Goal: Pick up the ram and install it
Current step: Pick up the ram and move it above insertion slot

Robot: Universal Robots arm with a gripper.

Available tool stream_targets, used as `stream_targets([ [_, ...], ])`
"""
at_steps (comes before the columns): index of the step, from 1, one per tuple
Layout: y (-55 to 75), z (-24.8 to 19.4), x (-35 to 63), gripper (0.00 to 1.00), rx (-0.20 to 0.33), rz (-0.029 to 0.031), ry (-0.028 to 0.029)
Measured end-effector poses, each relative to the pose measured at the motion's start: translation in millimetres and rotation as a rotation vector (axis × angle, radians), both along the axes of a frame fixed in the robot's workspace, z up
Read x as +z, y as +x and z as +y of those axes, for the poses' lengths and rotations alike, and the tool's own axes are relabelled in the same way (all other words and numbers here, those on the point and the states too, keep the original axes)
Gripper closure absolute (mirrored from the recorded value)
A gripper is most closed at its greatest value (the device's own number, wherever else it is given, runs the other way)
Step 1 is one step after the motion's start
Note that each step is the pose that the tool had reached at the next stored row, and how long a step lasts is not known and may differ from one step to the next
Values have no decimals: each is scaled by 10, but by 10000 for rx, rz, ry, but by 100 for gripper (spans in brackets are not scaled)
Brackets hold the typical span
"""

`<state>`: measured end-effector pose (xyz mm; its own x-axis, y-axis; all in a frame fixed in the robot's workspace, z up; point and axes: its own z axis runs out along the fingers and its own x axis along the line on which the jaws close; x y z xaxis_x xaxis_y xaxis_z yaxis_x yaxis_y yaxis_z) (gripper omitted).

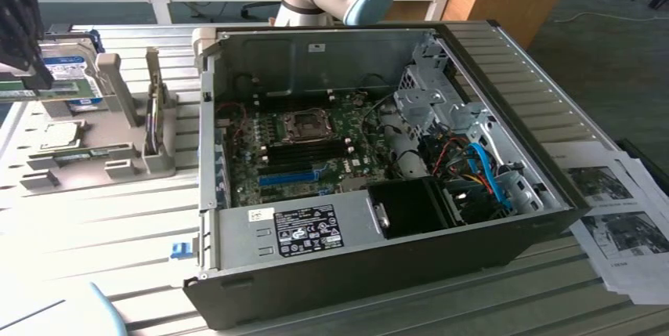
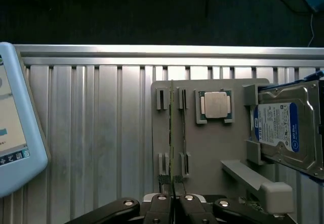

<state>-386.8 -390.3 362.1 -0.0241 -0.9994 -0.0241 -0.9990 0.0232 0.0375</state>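
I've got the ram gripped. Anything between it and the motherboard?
The ram sits edge-on between the fingers. Between it and the motherboard stands the side wall of the computer case, on the exterior view's left. The case is open on top, and nothing visible covers the board.

A table (image 1: pixel 105 222) (image 2: pixel 101 133) of ribbed aluminium slats carries everything. An open dark computer case (image 1: pixel 345 293) lies on its side across the middle of it, its open face turned upward. Toward the exterior view's left, apart from the case, a flat grey parts holder (image 1: pixel 115 170) (image 2: pixel 212 148) rests on the slats. A small blue piece (image 1: pixel 180 251) sits just beside the case's near corner. At the exterior view's right, a loose stack of printed sheets (image 1: pixel 622 218) lies close against the case. In the wrist view, a light-blue-framed touchscreen device (image 2: pixel 20 128) lies well apart from the holder.
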Motion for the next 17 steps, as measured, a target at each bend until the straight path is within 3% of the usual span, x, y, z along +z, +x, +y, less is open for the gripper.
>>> stream_targets([
  [17,32,3,320,89,0,1,-1],
])
